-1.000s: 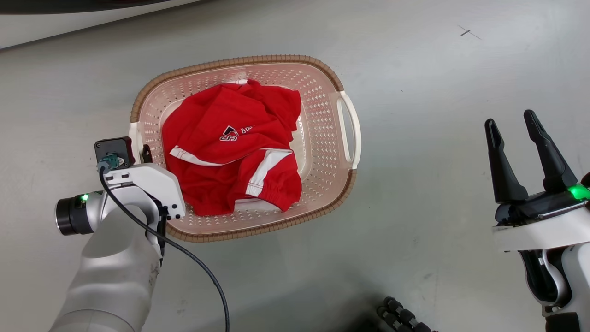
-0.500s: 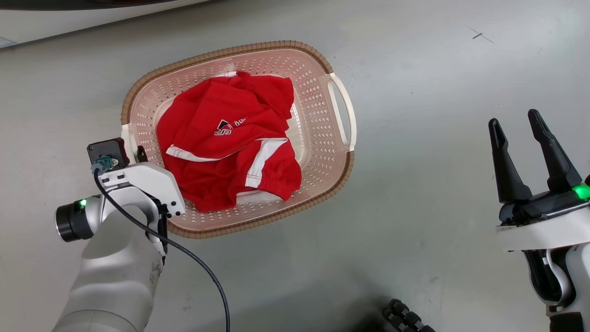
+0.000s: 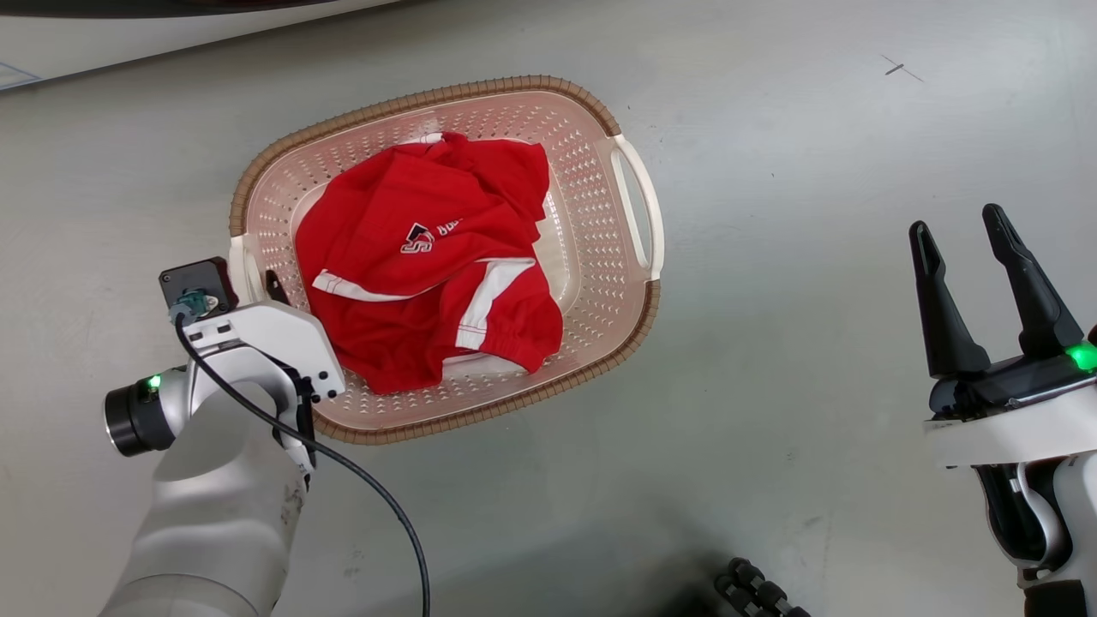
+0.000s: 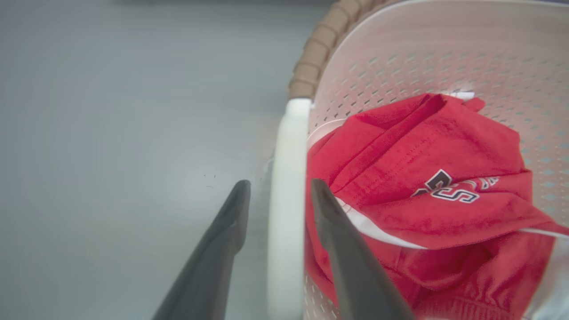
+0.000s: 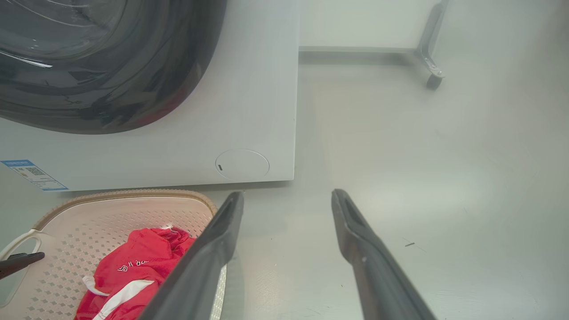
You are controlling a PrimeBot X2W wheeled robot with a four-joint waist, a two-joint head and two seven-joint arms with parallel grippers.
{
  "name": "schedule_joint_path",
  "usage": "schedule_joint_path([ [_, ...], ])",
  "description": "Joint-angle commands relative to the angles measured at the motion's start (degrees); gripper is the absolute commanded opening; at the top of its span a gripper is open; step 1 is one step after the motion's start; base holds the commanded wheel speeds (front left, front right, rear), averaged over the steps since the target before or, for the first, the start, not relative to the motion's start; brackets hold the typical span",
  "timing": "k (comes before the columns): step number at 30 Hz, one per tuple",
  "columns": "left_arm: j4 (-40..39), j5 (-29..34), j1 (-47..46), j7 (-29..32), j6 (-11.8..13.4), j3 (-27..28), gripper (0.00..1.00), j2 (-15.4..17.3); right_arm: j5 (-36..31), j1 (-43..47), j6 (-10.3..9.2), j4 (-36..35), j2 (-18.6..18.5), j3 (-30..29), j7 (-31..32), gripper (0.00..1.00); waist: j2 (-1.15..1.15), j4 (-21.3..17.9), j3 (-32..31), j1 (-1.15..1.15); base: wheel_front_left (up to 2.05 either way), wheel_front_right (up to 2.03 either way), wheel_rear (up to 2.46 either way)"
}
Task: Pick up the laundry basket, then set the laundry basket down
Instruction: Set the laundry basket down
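Observation:
The laundry basket [image 3: 591, 197], pale pink with a brown woven-look rim, stands on the grey floor with a red garment [image 3: 428, 266] inside. My left gripper [image 3: 254, 287] is at its left white handle [image 3: 236, 266]. In the left wrist view that gripper [image 4: 278, 186] straddles the handle [image 4: 286, 178], one finger outside and one inside the basket [image 4: 400, 53], with a thin gap on the outer side. Off to the right, my right gripper [image 3: 956, 221] hangs open and empty over bare floor, well away from the right handle [image 3: 643, 206]. Its wrist view also shows this gripper [image 5: 288, 194] and the basket [image 5: 133, 209].
The white washing machine [image 5: 249, 111] with its dark door stands just behind the basket; its base runs along the far left edge [image 3: 86, 51]. A wheeled frame leg [image 5: 429, 66] is farther back. A black cable [image 3: 377, 506] trails from my left wrist.
The basket has shifted a little toward the far left and turned slightly, my left gripper staying at its handle. The head view has also shifted slightly. The right gripper has barely moved.

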Motion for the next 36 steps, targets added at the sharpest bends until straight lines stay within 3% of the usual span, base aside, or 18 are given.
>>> schedule_joint_path([
  [1,-0.13,-0.16,0.22,-0.58,0.66,0.89,1.00,1.40,-0.07,0.86,0.21,-0.48,-1.70,0.68,-0.78,1.00,0.00,0.04,0.03,0.00,0.00,0.00,0.00],
  [14,-0.08,-0.65,0.85,-0.81,0.01,-0.15,1.00,0.62,-0.05,1.21,0.21,0.31,-2.06,0.61,-0.78,1.00,0.00,0.61,-1.16,0.00,0.00,0.00,0.00],
  [22,-1.07,-0.87,1.44,-0.94,-2.12,-1.77,1.00,-0.43,-0.24,1.40,0.21,0.60,-2.25,0.72,-0.78,1.00,0.00,1.67,-3.40,0.00,0.00,0.00,0.00],
  [36,-15.26,0.51,8.46,-1.00,-3.75,-3.23,1.00,-0.81,-3.01,3.62,0.21,1.38,-3.29,0.30,-0.78,1.00,0.00,6.45,-14.99,0.00,0.00,0.00,0.00],
])
